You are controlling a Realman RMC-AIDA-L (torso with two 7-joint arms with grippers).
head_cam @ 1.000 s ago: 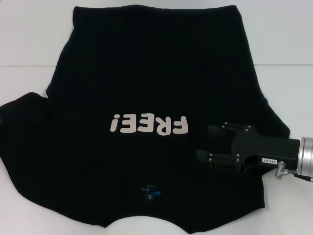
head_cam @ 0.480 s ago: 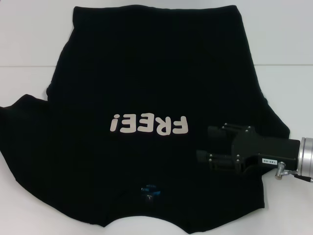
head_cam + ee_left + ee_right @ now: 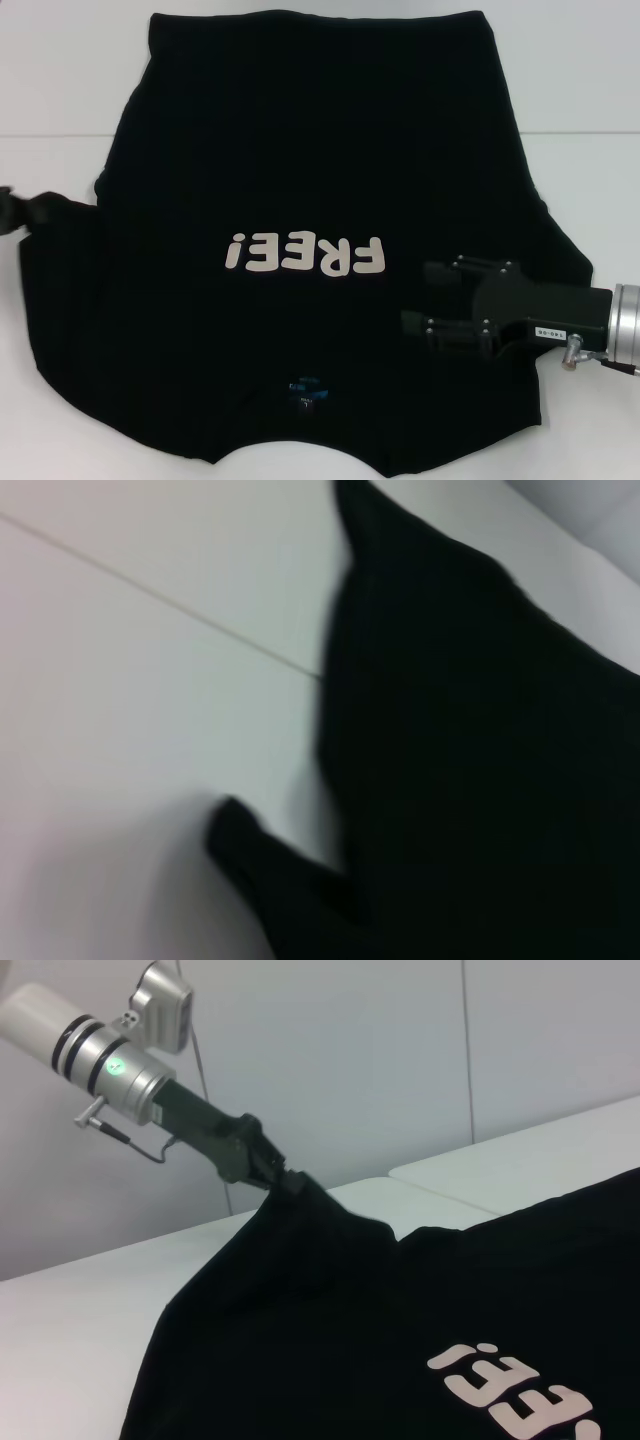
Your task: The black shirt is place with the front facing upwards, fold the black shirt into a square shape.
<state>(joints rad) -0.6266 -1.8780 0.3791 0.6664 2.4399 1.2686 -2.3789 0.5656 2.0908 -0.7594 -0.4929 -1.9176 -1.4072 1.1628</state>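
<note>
On the white tabletop [image 3: 60,60] the black shirt [image 3: 300,180] lies spread, its sleeve pinched and lifted by the left tool [image 3: 282,1177], while the right tool [image 3: 415,295] hovers above it, fingers apart.

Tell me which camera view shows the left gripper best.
The right wrist view: the left gripper is shut on the black shirt sleeve, lifting it. The head view shows only its tip at the edge; the left wrist view shows none.
</note>
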